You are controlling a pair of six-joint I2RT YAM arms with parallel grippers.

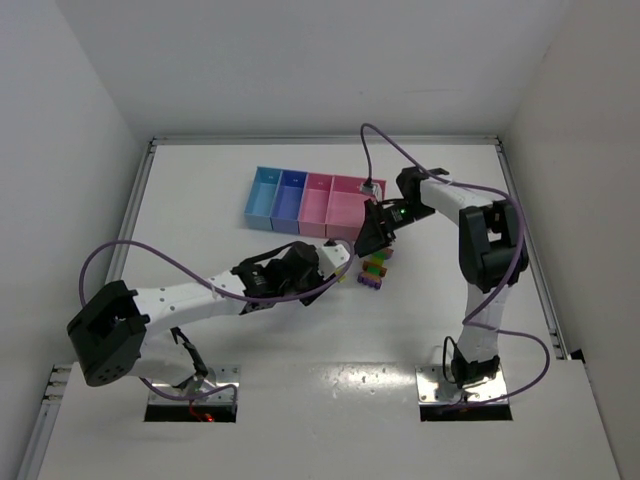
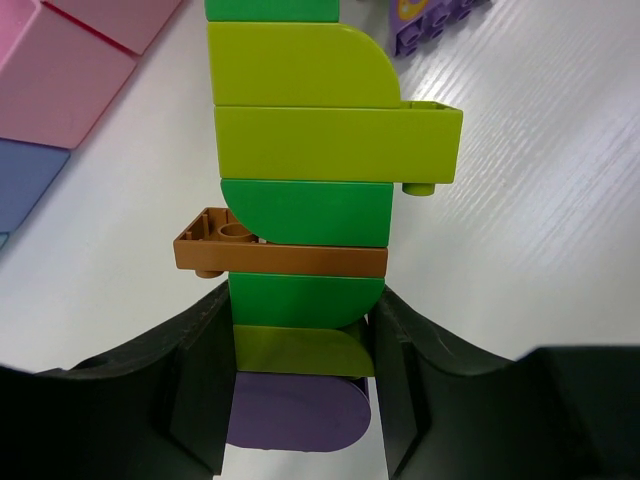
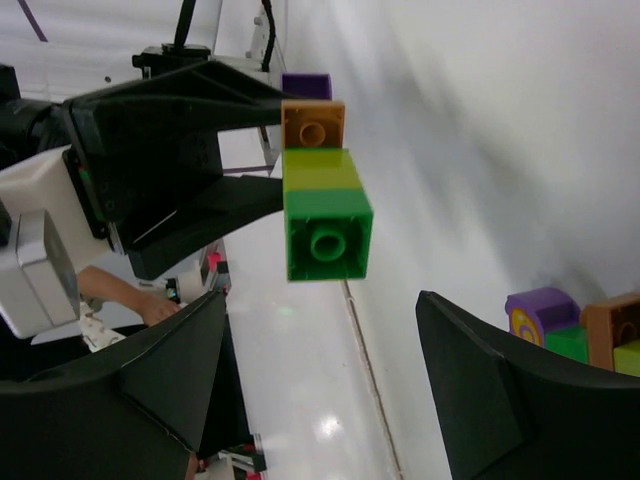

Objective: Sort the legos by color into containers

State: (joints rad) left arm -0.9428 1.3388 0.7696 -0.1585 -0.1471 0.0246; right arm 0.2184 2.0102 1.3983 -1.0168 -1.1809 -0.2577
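My left gripper [image 2: 300,400] is shut on the lower end of a multicolour lego strip [image 2: 300,150] of purple, yellow-green, green and orange bricks, held above the table. In the top view this gripper [image 1: 338,262] is just left of the right gripper [image 1: 372,238]. My right gripper [image 3: 320,400] is open, and the strip's green end [image 3: 328,232] faces it a little beyond the fingertips, untouched. A second strip of joined legos [image 1: 375,270] lies on the table under the right gripper and shows in the right wrist view [image 3: 575,330]. The four joined containers [image 1: 315,200] stand behind.
The pink bins [image 2: 60,80] and a blue bin [image 2: 20,180] lie to the left of the held strip. A purple piece [image 2: 440,25] lies on the table beyond it. White walls enclose the table on three sides.
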